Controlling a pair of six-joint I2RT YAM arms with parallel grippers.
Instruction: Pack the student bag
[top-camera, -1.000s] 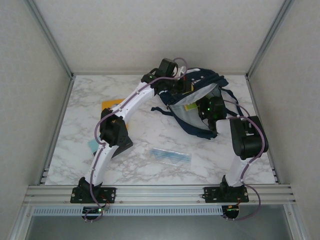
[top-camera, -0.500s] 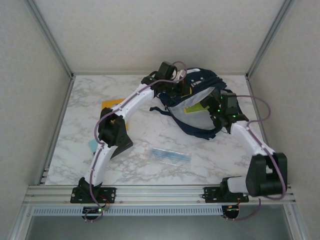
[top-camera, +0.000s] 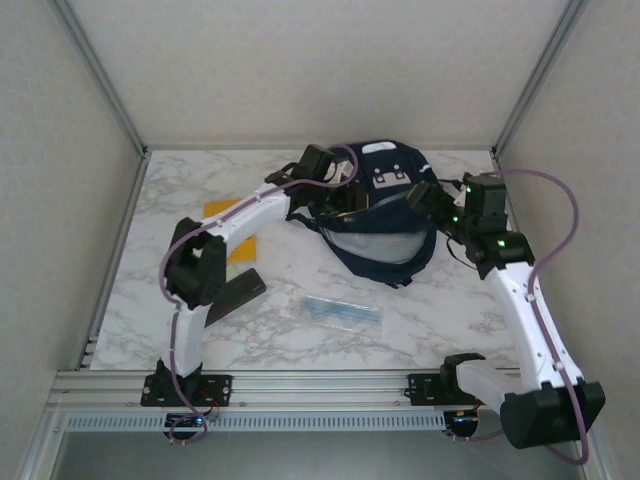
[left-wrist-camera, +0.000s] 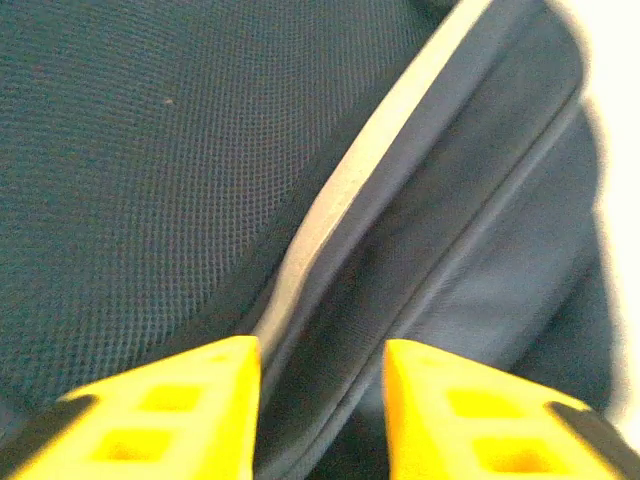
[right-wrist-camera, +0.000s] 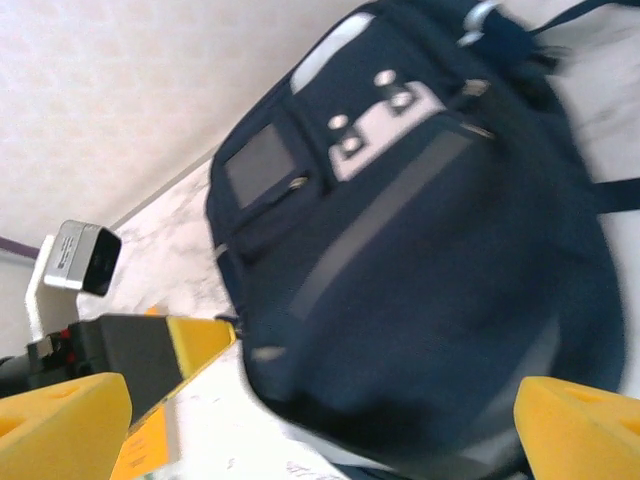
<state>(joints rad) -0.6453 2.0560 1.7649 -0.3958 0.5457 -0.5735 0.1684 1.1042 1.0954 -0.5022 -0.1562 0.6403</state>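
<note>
Top external: we see the student bag (top-camera: 385, 170) slumped flatter now; left gripper (left-wrist-camera: 322, 355) parted, right gripper (right-wrist-camera: 320, 405) spread wide, both empty

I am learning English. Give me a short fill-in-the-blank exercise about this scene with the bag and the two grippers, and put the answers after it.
1. The left gripper has ___ fingers.
2. The right gripper faces the student bag with its jaws wide ___, holding nothing.
3. In the top view, the orange flat item lies on the ___ arm's side of the student bag.

Missing words: yellow; open; left.
</note>
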